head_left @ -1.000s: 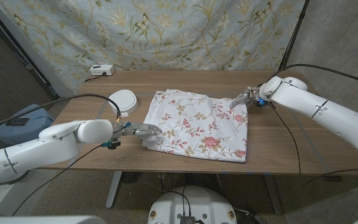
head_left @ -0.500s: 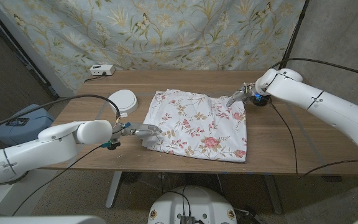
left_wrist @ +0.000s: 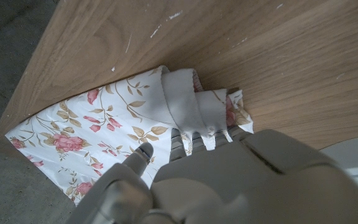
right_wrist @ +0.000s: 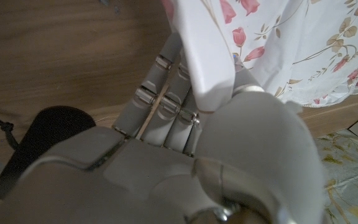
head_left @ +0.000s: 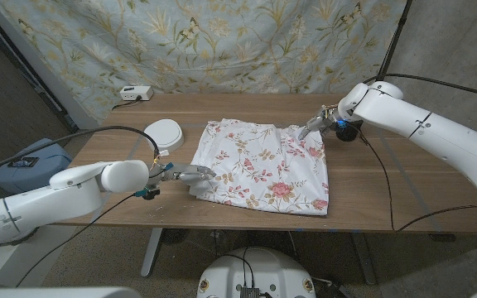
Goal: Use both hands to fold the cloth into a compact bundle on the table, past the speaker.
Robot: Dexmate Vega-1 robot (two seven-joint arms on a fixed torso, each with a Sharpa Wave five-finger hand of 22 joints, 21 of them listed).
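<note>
The floral cloth (head_left: 265,165) lies spread over the middle of the wooden counter (head_left: 387,194), a rough square already doubled in places, with its near edge close to the counter's front. It looks thin, light and limp: it should drape and slide easily over the smooth wood, wrinkle rather than hold a crease, and carry no risk of damage. The best holds are judged to be the corners and hems, where the layers bunch into something thick enough to pinch.

The left robot hand (head_left: 187,174), at centre left of the head view, sits on the cloth's lower left corner. The left wrist view shows its fingertips (left_wrist: 191,138) pushed into a gathered fold of fabric (left_wrist: 185,106) with a thumb alongside on the printed side, but the hand is open, resting at that corner without pinching it.

The right robot hand (head_left: 315,127), at upper right of the cloth, is closed on the upper right corner; in the right wrist view a strip of the cloth (right_wrist: 201,59) passes between thumb and fingers (right_wrist: 166,87), lifted slightly off the wood.

A white round speaker (head_left: 165,134) stands just beside the cloth's left edge, above the left robot hand. A small white box (head_left: 136,93) rests at the counter's far left edge.
</note>
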